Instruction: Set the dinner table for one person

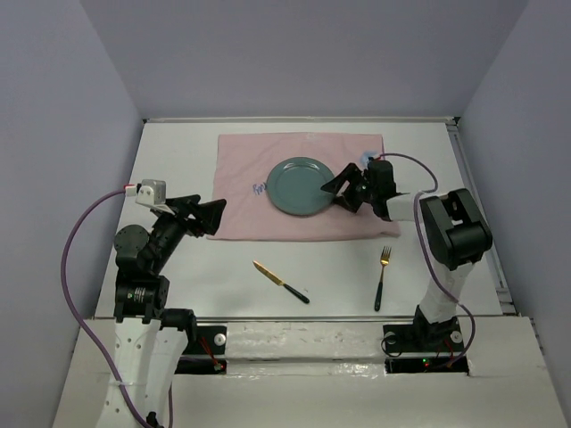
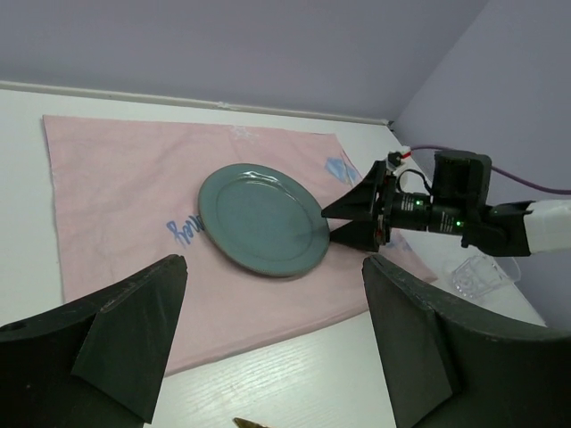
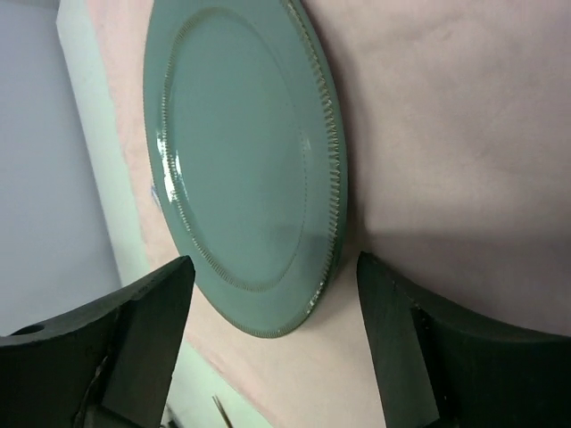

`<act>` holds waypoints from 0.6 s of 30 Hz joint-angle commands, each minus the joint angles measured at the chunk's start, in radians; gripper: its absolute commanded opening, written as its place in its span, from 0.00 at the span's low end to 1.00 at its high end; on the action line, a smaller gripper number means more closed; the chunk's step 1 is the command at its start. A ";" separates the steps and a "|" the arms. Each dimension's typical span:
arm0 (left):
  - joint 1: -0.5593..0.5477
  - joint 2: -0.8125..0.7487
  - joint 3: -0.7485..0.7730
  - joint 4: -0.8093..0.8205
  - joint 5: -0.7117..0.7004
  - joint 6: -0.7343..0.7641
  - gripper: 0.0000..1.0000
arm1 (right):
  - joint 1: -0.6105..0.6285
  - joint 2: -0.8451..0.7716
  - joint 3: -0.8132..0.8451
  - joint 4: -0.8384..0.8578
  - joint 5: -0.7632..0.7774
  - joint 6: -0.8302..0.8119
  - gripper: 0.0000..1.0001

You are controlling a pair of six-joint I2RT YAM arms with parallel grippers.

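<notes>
The white dinner table (image 1: pixel 178 160) carries a pink placemat (image 1: pixel 259 214) with a teal plate (image 1: pixel 299 185) lying flat on it. My right gripper (image 1: pixel 328 194) is open and empty at the plate's right rim. In the right wrist view the plate (image 3: pixel 241 169) takes up only part of the frame, and its near rim sits between the fingers (image 3: pixel 152 312) of the gripper (image 3: pixel 272 272). My left gripper (image 1: pixel 217 218) is open and empty over the placemat's front left corner. In the left wrist view it (image 2: pixel 277 357) looks across at the plate (image 2: pixel 260 218) and the right gripper (image 2: pixel 357 214).
A gold-bladed knife with a black handle (image 1: pixel 281 282) and a gold fork with a black handle (image 1: pixel 383 276) lie on the bare table in front of the placemat. A clear plastic cup (image 2: pixel 477 276) stands under the right arm. Grey walls enclose the table.
</notes>
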 commanded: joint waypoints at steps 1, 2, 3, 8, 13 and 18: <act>-0.004 -0.010 0.014 0.060 0.031 -0.005 0.91 | 0.006 -0.124 -0.003 -0.140 0.148 -0.138 0.83; -0.004 -0.015 0.014 0.060 0.032 -0.005 0.91 | 0.006 -0.141 -0.006 -0.165 0.167 -0.173 0.85; -0.004 -0.016 0.012 0.060 0.031 -0.005 0.91 | 0.006 -0.181 -0.011 -0.186 0.202 -0.187 0.88; -0.004 -0.018 0.014 0.068 0.043 -0.007 0.91 | 0.006 -0.336 -0.040 -0.323 0.282 -0.288 0.94; -0.006 -0.018 0.015 0.074 0.064 -0.008 0.91 | -0.003 -0.605 -0.046 -0.553 0.628 -0.386 0.79; -0.029 -0.008 0.026 0.076 0.106 -0.002 0.91 | -0.054 -0.766 -0.046 -0.785 0.944 -0.452 0.71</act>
